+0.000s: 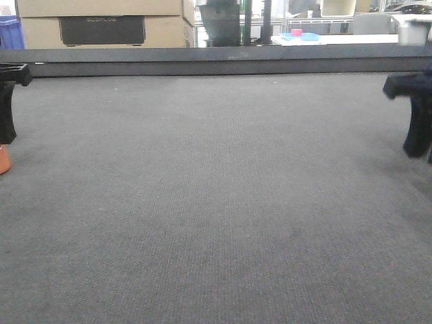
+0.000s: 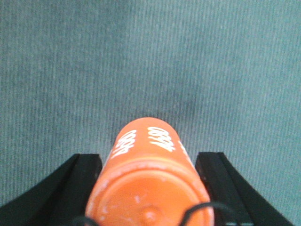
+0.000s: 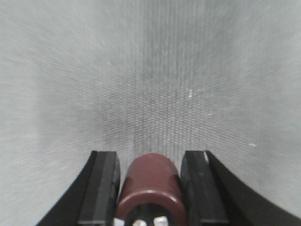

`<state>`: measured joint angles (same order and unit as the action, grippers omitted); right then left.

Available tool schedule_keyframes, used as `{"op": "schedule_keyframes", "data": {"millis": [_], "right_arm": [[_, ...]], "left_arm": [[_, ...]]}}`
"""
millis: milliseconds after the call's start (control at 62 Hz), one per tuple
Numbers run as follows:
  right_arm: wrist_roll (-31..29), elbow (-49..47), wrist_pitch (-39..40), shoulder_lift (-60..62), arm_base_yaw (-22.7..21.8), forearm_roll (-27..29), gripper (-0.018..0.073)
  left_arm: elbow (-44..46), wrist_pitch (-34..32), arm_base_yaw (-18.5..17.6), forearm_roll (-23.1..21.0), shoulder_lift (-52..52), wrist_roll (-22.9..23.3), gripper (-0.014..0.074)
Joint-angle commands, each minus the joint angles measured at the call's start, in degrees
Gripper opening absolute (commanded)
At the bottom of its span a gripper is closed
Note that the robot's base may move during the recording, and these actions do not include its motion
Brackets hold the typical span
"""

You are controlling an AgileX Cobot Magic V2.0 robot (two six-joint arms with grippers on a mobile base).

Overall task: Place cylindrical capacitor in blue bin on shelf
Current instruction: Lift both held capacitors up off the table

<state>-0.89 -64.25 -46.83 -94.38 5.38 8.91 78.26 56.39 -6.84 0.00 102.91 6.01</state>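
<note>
Left tool [image 1: 5,101] low at the far left edge of the front view, pointing down, mostly cut off by the frame. Clamped on orange capacitor [image 2: 150,188], black fingers [image 2: 82,188] pressed to both sides. Orange tip [image 1: 3,160] pokes out below the tool; cannot tell whether it touches the worktop [image 1: 216,216].

Right tool [image 1: 415,115] low at the far right edge, also pointing down. Closed narrow on maroon capacitor [image 3: 150,183], black pads [image 3: 101,188] tight on each flank.

Tools well apart, wide bare stretch of worktop between them. Dark straight rail [image 1: 216,62] along the far edge. Beyond it cardboard boxes [image 1: 101,23], and blue bin [image 1: 10,30] partly seen at top left, well away from both tools.

Worktop: grey woven fabric, fine ribbed weave, matte. Orange capacitor: smooth glossy cylinder, white print along the side, flat end cap scuffed, small bump at centre. Maroon capacitor: smooth dark cylinder, rounded rim, pale terminals at the near end. Bin: blue plastic with vertical ribs.
</note>
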Motion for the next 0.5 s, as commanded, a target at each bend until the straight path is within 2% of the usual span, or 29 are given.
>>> {"op": "schedule_keyframes", "data": {"millis": [0,97,258,484], "right_arm": [[-0.1,-0.3,1.2,3.3,-0.1,-0.7,-0.0163],[-0.1,0.6,3.9,6.4,-0.1,-3.0,-0.0163],[-0.1,4.9,10.2,11.0,-0.1,-3.7,-0.0163],[-0.1,12.9,23.4,19.6,-0.1,-3.7,-0.0163]], "left_arm": [[0.3,1.3,-0.2,-2.8,-1.6,-4.7,-0.0111],[0.3,-0.3,-0.2,-5.9,-3.6,-10.5,-0.0111],[-1.8,-5.2,-0.3,-8.5,-8.6,-11.3,-0.0111],[-14.3,-25.1,-4.2,-9.9,-20.4,-9.9,-0.0111]]}}
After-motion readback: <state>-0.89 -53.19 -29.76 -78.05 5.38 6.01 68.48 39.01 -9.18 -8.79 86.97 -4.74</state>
